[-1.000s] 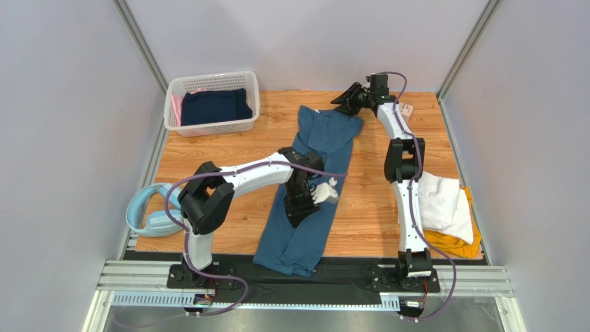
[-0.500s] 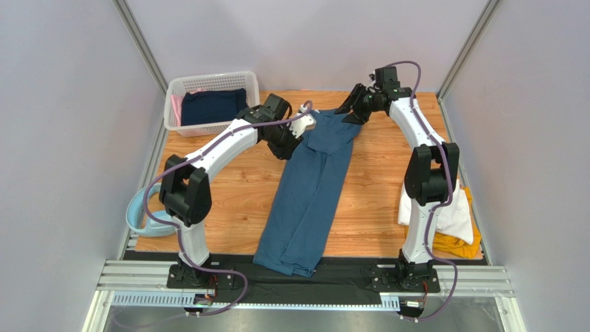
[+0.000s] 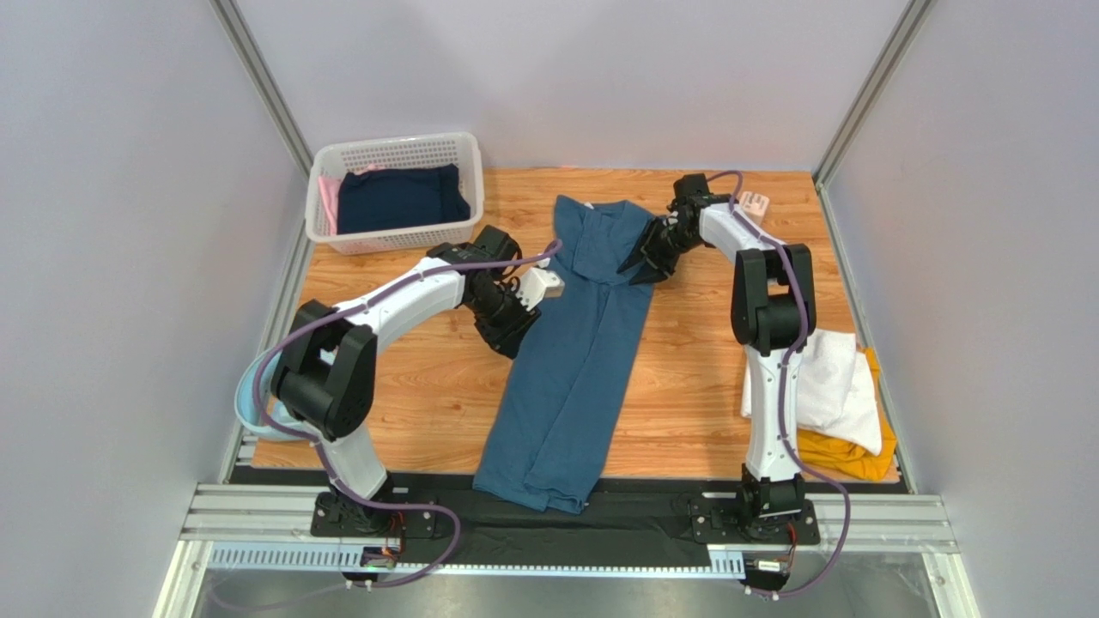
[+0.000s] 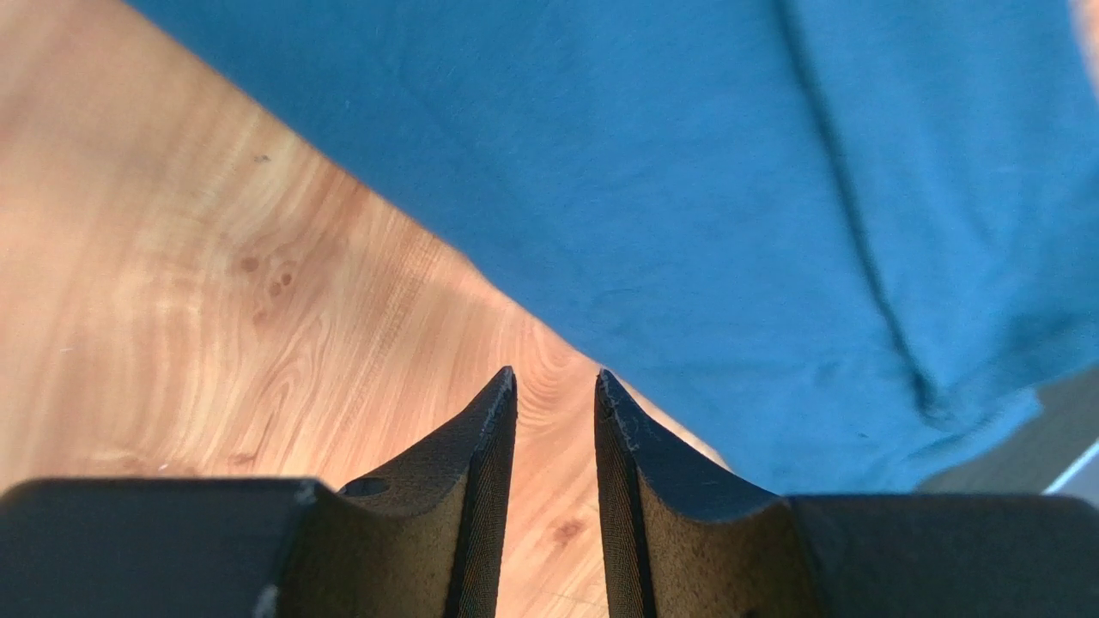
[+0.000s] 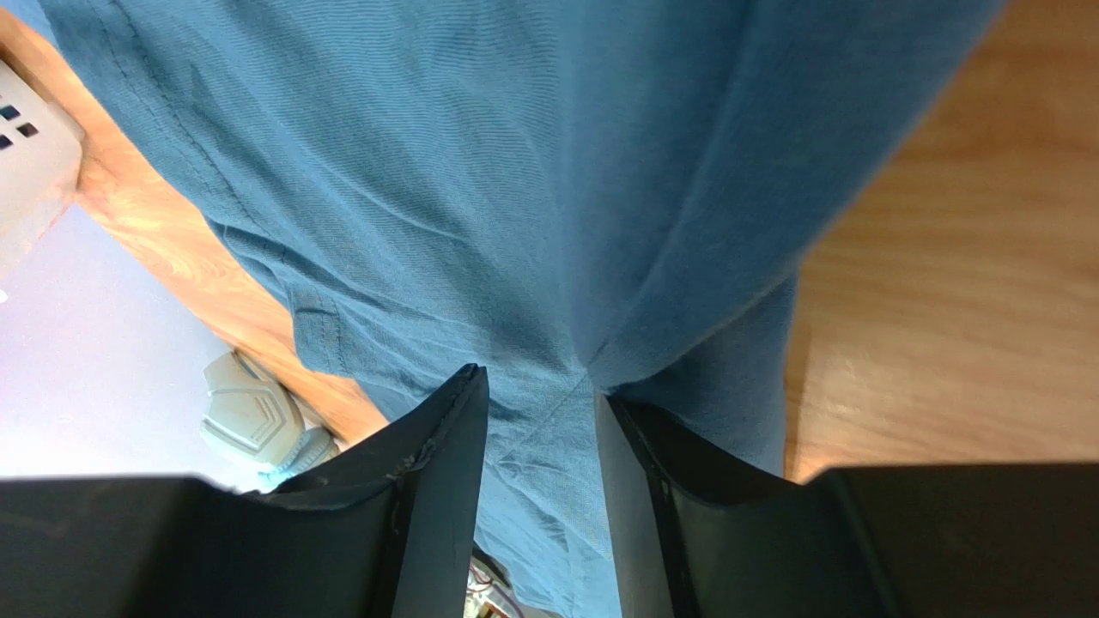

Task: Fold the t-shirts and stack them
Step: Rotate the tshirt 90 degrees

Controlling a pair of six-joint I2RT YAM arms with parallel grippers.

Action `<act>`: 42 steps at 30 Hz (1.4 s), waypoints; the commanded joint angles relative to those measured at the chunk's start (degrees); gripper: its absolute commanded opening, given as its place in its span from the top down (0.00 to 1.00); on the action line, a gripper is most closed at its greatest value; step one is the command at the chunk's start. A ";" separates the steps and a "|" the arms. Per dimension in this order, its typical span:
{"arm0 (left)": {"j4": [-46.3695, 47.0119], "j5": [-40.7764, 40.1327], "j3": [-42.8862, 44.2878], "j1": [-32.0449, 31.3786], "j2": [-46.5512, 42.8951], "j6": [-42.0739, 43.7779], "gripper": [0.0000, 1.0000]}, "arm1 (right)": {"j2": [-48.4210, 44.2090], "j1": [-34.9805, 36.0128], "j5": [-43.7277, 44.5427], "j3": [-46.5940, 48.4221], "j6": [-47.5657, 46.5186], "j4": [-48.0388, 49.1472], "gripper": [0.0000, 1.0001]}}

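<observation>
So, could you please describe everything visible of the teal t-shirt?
The teal t-shirt looks like soft knit cotton, folded lengthwise into a long narrow strip, lying flat and slanted on the wooden table, near end past its edge. The right fingers straddle fabric at its far right edge; the left fingers stand just off its left edge.

Nothing legible on show here: no lettering, number or brand mark reads in any view. The teal-blue t-shirt point(image 3: 574, 348) down the middle is plain cloth up close, the white basket point(image 3: 394, 237) at the far left carries no readable mark, and the small white item point(image 3: 756, 202) at the far right is too small to make out.
</observation>
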 commanded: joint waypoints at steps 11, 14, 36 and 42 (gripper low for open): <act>-0.43 4.87 -1.07 -1.03 -7.91 -0.65 0.64 | 26.08 0.27 -5.45 40.36 0.23 -6.30 0.58; 0.44 4.17 -2.04 -1.03 -7.39 -0.74 0.64 | 28.30 -0.43 -9.68 43.74 4.02 0.71 0.59; 4.93 -0.23 11.91 3.10 2.00 -8.11 0.64 | -39.69 9.05 -6.86 -37.70 -0.72 12.50 0.44; 3.96 0.03 22.80 2.22 10.96 -10.23 0.64 | -48.78 18.63 -15.48 -57.49 5.60 20.24 0.46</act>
